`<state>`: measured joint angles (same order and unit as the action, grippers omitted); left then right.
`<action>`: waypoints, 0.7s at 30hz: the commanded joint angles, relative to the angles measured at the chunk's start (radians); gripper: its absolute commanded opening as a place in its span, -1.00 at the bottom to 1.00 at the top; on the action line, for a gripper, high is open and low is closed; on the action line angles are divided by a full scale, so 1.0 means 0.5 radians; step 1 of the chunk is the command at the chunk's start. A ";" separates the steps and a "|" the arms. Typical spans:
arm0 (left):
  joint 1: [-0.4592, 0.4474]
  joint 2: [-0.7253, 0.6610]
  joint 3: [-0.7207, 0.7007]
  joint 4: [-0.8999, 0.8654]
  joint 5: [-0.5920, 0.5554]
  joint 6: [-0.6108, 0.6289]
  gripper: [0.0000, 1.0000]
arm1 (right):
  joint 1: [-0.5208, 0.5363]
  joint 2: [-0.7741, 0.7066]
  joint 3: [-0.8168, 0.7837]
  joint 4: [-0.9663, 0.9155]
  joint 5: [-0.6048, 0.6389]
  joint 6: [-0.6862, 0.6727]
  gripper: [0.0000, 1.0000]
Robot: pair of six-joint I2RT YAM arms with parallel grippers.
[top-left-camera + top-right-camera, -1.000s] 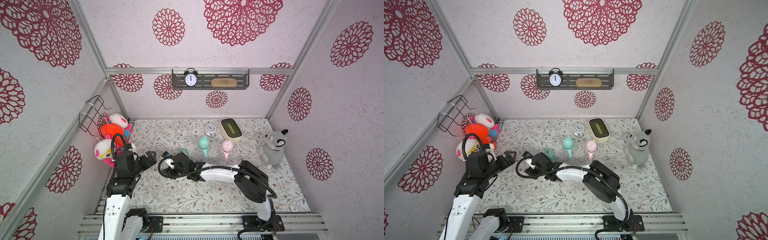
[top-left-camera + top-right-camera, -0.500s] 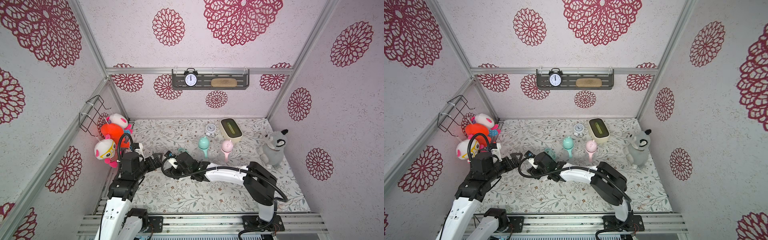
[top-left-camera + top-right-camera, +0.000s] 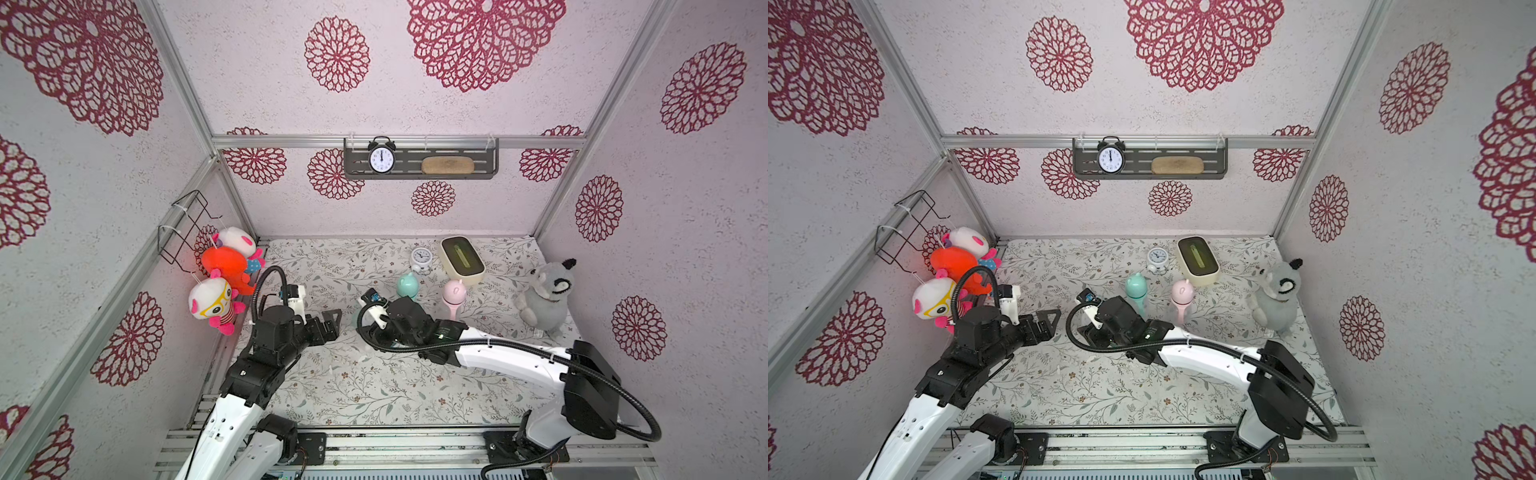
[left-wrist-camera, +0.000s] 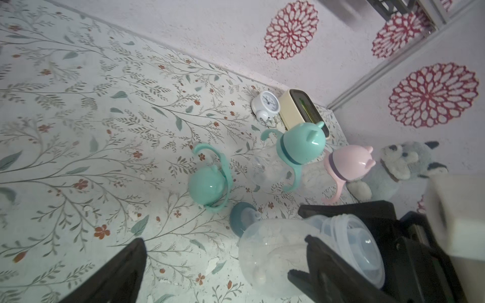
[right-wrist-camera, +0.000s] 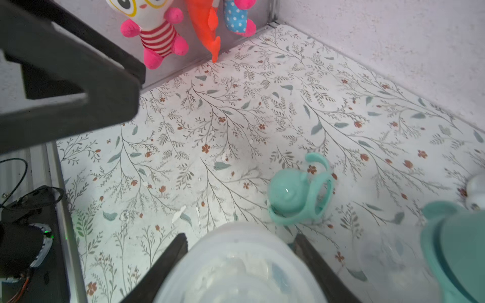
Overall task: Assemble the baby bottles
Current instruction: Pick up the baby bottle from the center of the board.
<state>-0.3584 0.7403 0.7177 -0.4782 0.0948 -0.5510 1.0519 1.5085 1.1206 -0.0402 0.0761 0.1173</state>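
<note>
Clear plastic bottle body [image 5: 241,265] sat clamped between the fingers of the right hand [image 5: 240,240], jaws partly closed around it. Its long axis ran roughly level, rounded end pointing out toward the left hand [image 3: 1045,326]. That hand stood spread wide and empty, just short of the bottle body. Teal nipple collar [image 4: 241,219] lay on the floral surface [image 4: 105,118] just beside the bottle body. Mint cap with handle ring [image 4: 210,183] lay a little farther ahead of the left hand. Judgement: the left hand was free for the loose parts, so the collar looked like its next pick.
</note>
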 commanded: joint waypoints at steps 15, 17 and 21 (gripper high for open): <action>-0.504 0.187 -0.309 0.855 0.146 0.442 0.95 | -0.321 -0.494 0.219 -0.637 -0.185 0.146 -0.14; -0.535 0.170 -0.346 0.918 0.190 0.509 0.95 | -0.354 -0.513 0.252 -0.675 -0.253 0.168 -0.14; -0.574 0.103 -0.460 1.104 0.386 0.636 0.95 | -0.376 -0.520 0.334 -0.735 -0.341 0.186 -0.13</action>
<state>-0.6266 0.8181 0.5186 -0.0418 0.2031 -0.3191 0.8703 1.2907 1.2354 -0.3874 -0.0399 0.1799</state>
